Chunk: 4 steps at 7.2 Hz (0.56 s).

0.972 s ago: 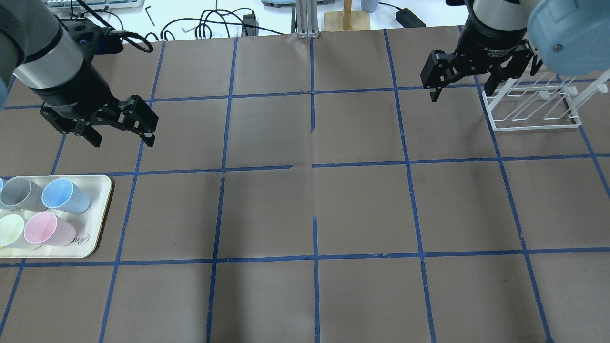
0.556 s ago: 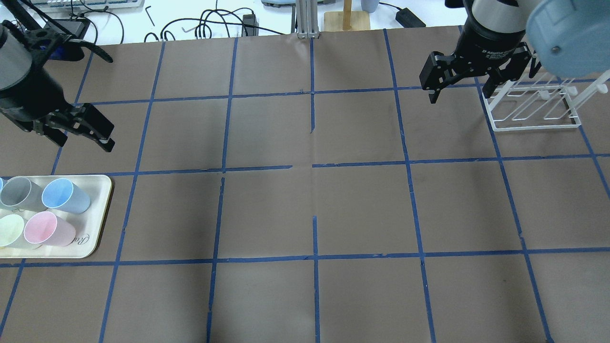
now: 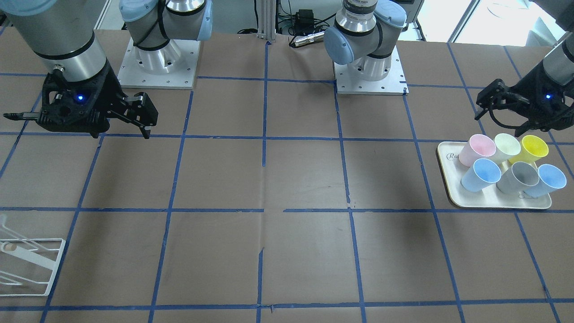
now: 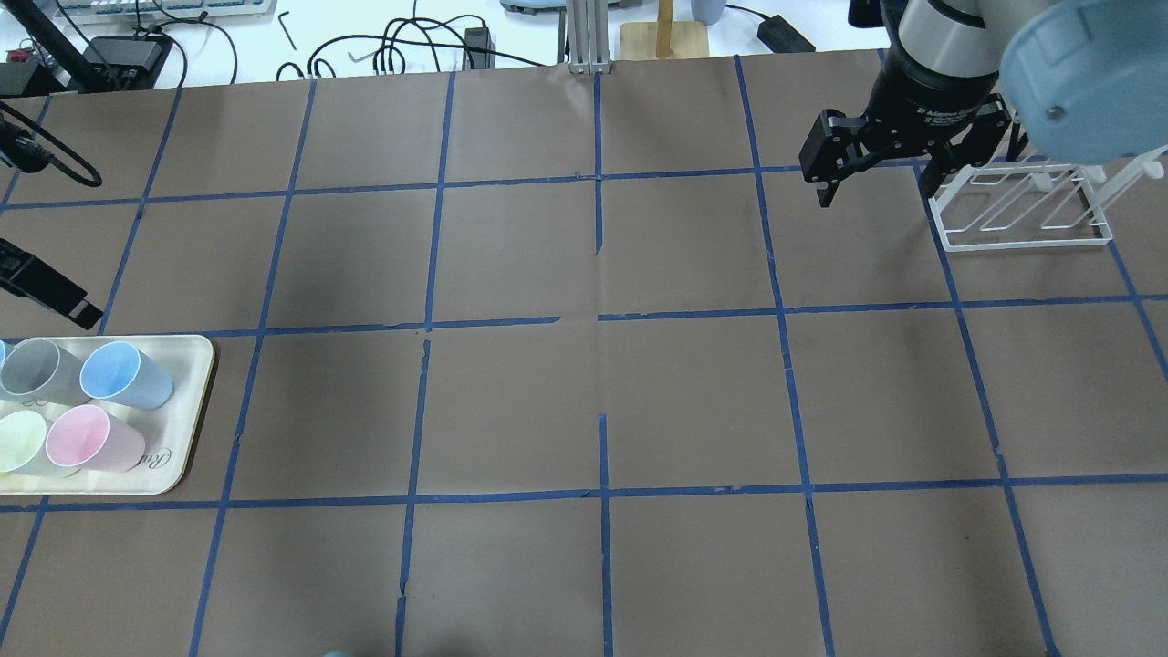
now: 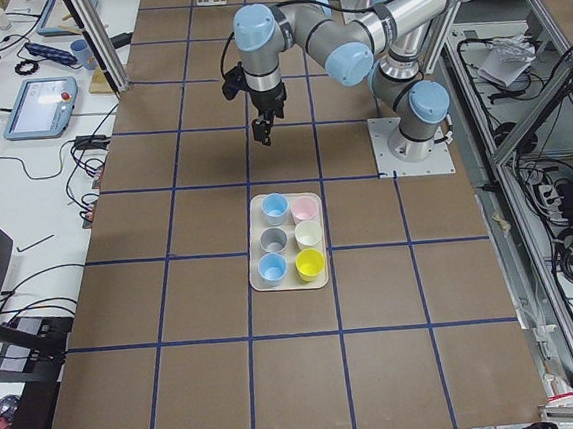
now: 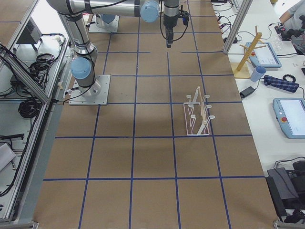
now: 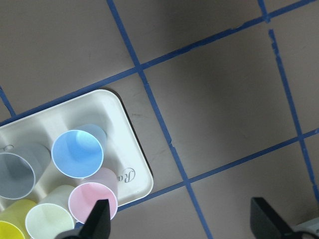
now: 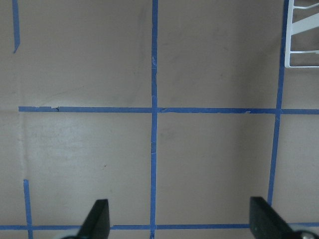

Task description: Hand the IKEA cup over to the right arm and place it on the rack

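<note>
The IKEA cup (image 3: pixel 482 174), the paler blue tumbler, stands upright on the cream tray (image 3: pixel 453 197) next to the pink and grey cups; it also shows in the overhead view (image 4: pixel 123 374) and the left wrist view (image 7: pixel 77 153). My left gripper (image 3: pixel 502 116) is open and empty, hovering by the tray's robot-side edge; its fingers frame the left wrist view (image 7: pixel 182 224). My right gripper (image 4: pixel 876 178) is open and empty beside the white wire rack (image 4: pixel 1022 205), above bare table (image 8: pixel 179 224).
The tray also holds a deeper blue cup (image 3: pixel 548 179), a grey cup (image 3: pixel 520 176), a pink cup (image 3: pixel 475 150), a pale green cup (image 3: pixel 509 146) and a yellow cup (image 3: pixel 533 148). Cables and a wooden stand (image 4: pixel 664 36) lie past the table's far edge.
My left gripper has swung left, almost out of the overhead view, to a spot by the tray. My right gripper has shifted slightly toward the near edge, still open.
</note>
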### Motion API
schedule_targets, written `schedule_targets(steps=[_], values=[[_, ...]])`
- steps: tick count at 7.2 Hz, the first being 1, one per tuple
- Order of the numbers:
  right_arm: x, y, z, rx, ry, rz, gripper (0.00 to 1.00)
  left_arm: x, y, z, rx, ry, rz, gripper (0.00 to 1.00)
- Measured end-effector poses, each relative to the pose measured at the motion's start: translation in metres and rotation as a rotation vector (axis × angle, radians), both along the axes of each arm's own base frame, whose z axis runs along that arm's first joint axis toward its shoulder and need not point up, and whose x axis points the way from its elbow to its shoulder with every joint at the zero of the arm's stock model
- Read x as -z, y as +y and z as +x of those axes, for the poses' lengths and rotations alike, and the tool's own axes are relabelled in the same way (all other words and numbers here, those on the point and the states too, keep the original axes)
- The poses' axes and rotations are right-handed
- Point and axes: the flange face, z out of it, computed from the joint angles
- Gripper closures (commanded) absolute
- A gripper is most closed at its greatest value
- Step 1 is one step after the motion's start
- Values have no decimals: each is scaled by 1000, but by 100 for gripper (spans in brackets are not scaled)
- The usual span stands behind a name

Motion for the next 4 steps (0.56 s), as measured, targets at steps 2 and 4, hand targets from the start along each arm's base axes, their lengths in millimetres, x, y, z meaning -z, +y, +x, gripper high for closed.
schedule_targets(steps=[2, 4], values=[[1, 0, 0, 0, 0, 0, 0, 45, -1, 44, 113, -33, -45, 0], [1, 0, 0, 0, 0, 1, 0, 80, -7, 72, 199, -60, -73, 0]])
